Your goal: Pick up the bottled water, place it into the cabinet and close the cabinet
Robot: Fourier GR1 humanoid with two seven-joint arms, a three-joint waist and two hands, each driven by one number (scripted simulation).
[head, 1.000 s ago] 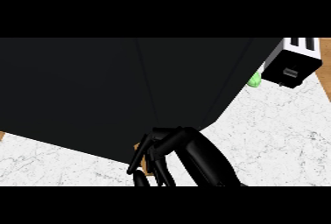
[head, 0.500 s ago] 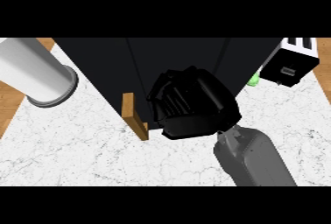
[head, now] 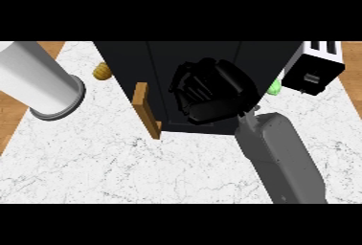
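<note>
Head view: the grey right forearm (head: 279,153) comes up from the lower edge to the right hand (head: 212,93). The hand is black against the black cabinet (head: 130,62), so I cannot tell whether its fingers grasp anything. The bottled water is hidden, so its place relative to the fingers and its long axis cannot be made out. Just left of the hand, the cabinet's wooden handle stands out from its black door.

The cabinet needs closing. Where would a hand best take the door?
Probably its wooden handle, approached from the left: the handle shows as a narrow bar standing out at the black cabinet's left front, with counter beside it.
</note>
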